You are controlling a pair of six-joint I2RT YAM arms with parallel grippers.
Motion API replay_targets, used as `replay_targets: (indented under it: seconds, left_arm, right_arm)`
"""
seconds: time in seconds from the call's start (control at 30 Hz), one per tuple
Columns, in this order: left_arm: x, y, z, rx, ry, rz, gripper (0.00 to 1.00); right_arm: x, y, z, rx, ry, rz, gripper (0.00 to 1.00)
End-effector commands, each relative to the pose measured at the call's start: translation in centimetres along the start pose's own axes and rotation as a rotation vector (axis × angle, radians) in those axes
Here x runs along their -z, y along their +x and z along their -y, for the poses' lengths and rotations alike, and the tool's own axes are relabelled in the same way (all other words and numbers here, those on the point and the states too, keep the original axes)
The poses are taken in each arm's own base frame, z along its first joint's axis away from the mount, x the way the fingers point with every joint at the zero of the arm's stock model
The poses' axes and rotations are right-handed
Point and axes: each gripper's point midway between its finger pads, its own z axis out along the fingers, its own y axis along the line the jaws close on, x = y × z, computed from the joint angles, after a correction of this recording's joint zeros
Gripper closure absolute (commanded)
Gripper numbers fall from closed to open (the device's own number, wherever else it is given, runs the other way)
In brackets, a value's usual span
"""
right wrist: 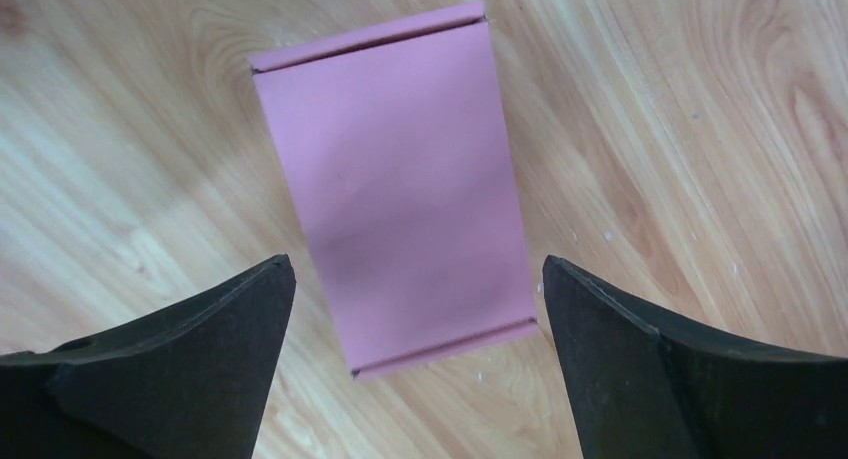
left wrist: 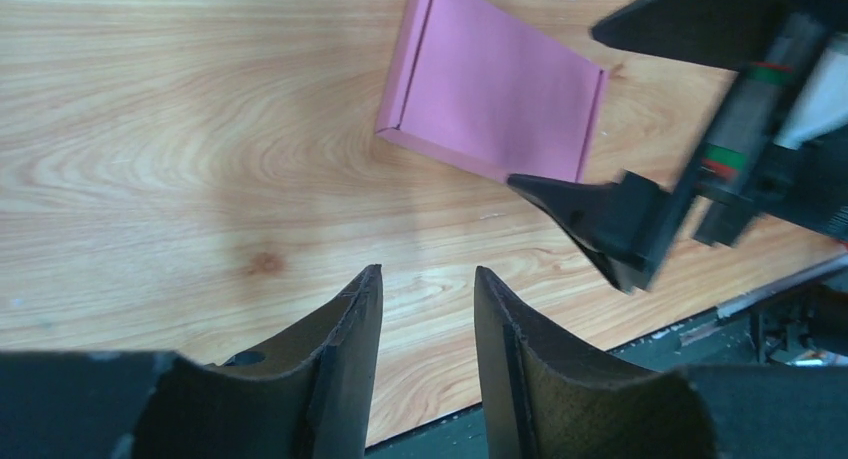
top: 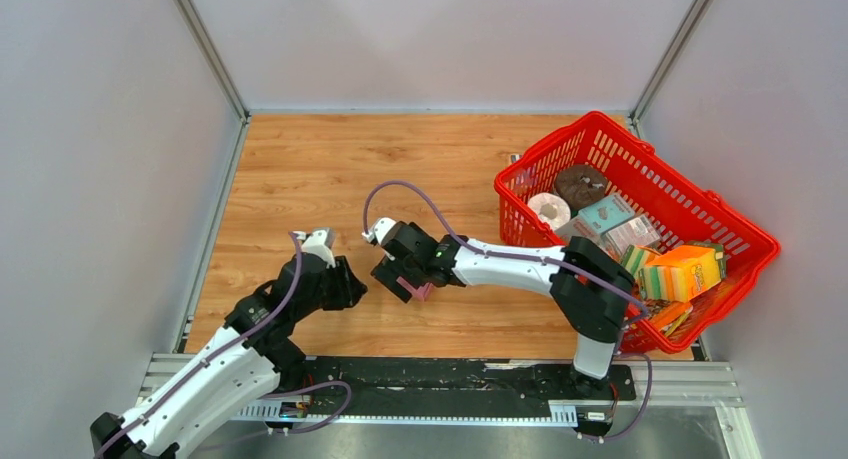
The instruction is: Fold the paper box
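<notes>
From above, we see the paper box (top: 424, 291) lying on the table (top: 320, 169) close to its near edge, about midway along, mostly hidden under the right gripper (top: 402, 284). The left gripper (top: 358, 284) is just to its left, and a red basket (top: 600, 129) sits by the right edge. In the left wrist view our fingers are partly parted and hold nothing, with the box flat beyond them. In the right wrist view the jaws are spread wide, one on either side of the pink rectangle, gripping nothing.
</notes>
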Motion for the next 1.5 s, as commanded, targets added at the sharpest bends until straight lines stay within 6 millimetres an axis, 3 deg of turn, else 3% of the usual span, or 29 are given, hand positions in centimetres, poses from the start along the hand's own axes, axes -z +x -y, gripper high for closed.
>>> replay_targets:
  seconds: [0.0,0.03,0.1,0.13,0.2,0.23,0.27,0.3,0.33,0.37,0.4,0.43,0.47,0.5,0.53,0.57,0.6,0.7,0.9,1.23,1.47]
  left_arm:
    - [1.5,-2.5,0.1,-0.098,-0.068,0.009,0.52]
    - [1.4,-2.6,0.3,-0.113,-0.067,0.002,0.52]
    - [1.4,-3.6,2.1,-0.152,-0.001,0.01,0.52]
    - [0.7,-3.3,2.3,-0.169,0.0,-0.031,0.52]
    - [0.1,-3.9,4.2,-0.187,0.04,-0.062,0.52]
    - [-1.0,-2.6,4.8,-0.222,0.028,-0.14,0.52]
    - [-1.2,-3.4,6.2,-0.251,0.03,-0.137,0.52]
    - [-1.8,-3.9,6.2,-0.283,-0.03,-0.123,0.52]
    - [-3.0,-2.2,6.8,-0.334,-0.07,-0.188,0.52]
    - [-3.2,-3.2,8.2,-0.348,-0.082,-0.179,0.52]
    - [-4.0,-3.4,8.4,-0.371,-0.13,-0.175,0.52]
    - [-5.6,-2.3,8.1,-0.408,-0.191,-0.223,0.53]
    - [-5.8,-2.9,9.5,-0.444,-0.209,-0.205,0.53]
    - [-6.3,-2.7,9.9,-0.464,-0.23,-0.218,0.53]
    - [-7.8,-1.5,9.7,-0.498,-0.273,-0.263,0.54]
    - [-7.9,-1.5,11.3,-0.527,-0.262,-0.262,0.54]
    - [-8.4,-1.7,11.5,-0.553,-0.292,-0.244,0.54]
    - [-9.7,-0.8,12.3,-0.634,-0.34,-0.261,0.54]
    - [-12.1,1.8,12.5,-0.638,-0.354,-0.339,0.53]
    - [-13.6,4.1,8.6,-0.669,-0.486,-0.382,0.55]
    - [-13.6,3.6,4.2,-0.624,-0.584,-0.368,0.6]
  right_arm:
    - [5.1,-2.1,0.8,-0.095,-0.024,0.08,0.0]
    - [7.0,-2.4,1.7,-0.131,-0.001,0.109,0.0]
    - [8.8,0.2,2.8,-0.198,0.054,0.051,0.0]
    - [11.1,0.0,4.1,-0.232,0.104,0.091,0.0]
    - [13.2,1.9,5.1,-0.278,0.144,0.069,0.0]
    - [15.5,1.7,6.2,-0.312,0.177,0.123,0.0]
    - [16.7,2.0,6.9,-0.335,0.203,0.14,0.0]
    - [18.0,2.8,7.6,-0.356,0.234,0.143,0.0]
    - [20.5,2.5,8.8,-0.417,0.271,0.222,0.0]
    - [21.9,2.5,9.5,-0.449,0.286,0.263,0.0]
    - [24.2,2.4,10.1,-0.491,0.278,0.343,0.0]
    - [25.4,2.2,10.5,-0.52,0.278,0.395,0.0]
    - [26.5,2.2,10.8,-0.537,0.273,0.444,0.0]
    - [29.0,1.5,11.4,-0.577,0.248,0.562,0.0]
    - [29.2,1.8,11.5,-0.565,0.245,0.59,0.0]
    - [30.1,1.8,11.7,-0.573,0.239,0.627,0.0]
    - [31.5,1.7,12.0,-0.584,0.227,0.682,0.0]
    - [32.6,1.6,12.1,-0.57,0.214,0.718,0.0]
    - [31.8,1.3,11.5,-0.53,0.189,0.705,0.0]
    - [30.7,1.3,10.7,-0.501,0.162,0.707,0.0]
    - [29.8,1.2,10.5,-0.493,0.161,0.691,0.0]
